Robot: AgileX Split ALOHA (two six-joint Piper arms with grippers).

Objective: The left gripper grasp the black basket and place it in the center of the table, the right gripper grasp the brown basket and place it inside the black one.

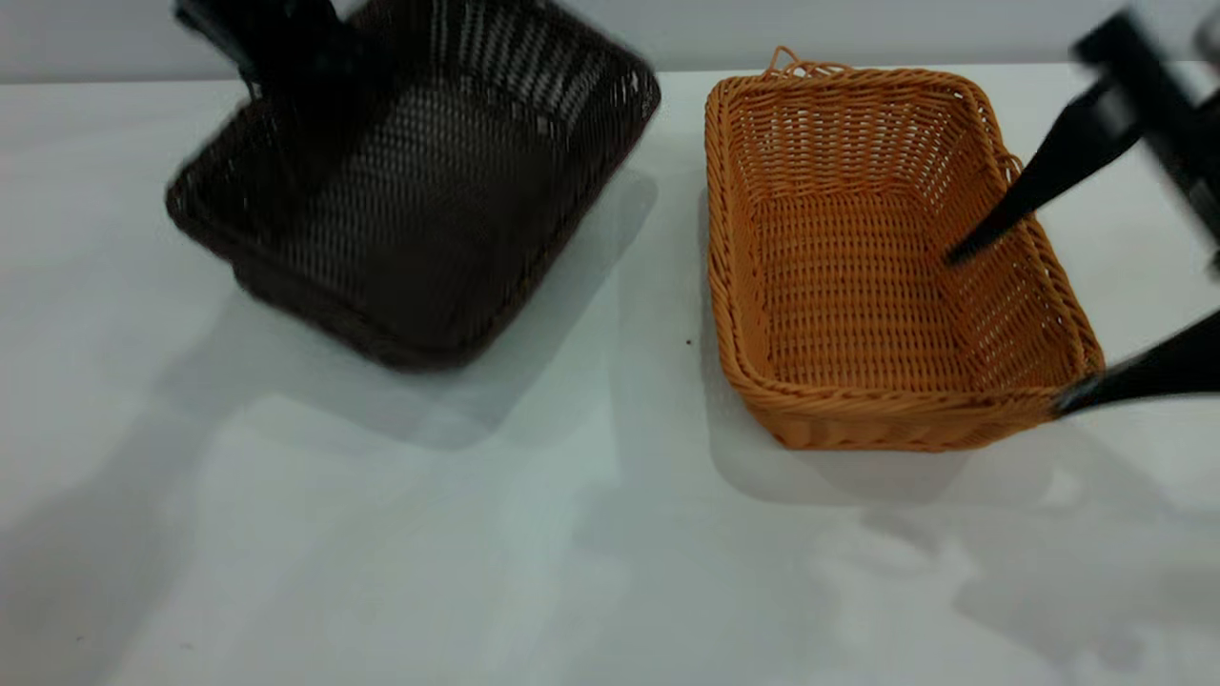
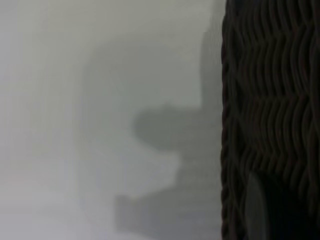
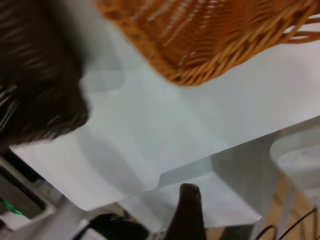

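The black basket (image 1: 419, 191) hangs tilted just above the white table (image 1: 572, 524) at the left, with its shadow beneath it. My left gripper (image 1: 286, 105) is shut on its far left rim. The left wrist view shows the dark weave (image 2: 270, 100) close up, with one finger (image 2: 255, 210) against it. The brown basket (image 1: 886, 257) stands flat on the table at the right. My right gripper (image 1: 1008, 330) is open in the air above its right side, neither finger down at the wall yet. In the right wrist view the brown basket (image 3: 210, 40) and black basket (image 3: 35, 85) both show.
A bare strip of table lies between the two baskets, and the whole near half of the tabletop is bare too. The right wrist view shows the table's edge (image 3: 210, 165) and floor beyond it.
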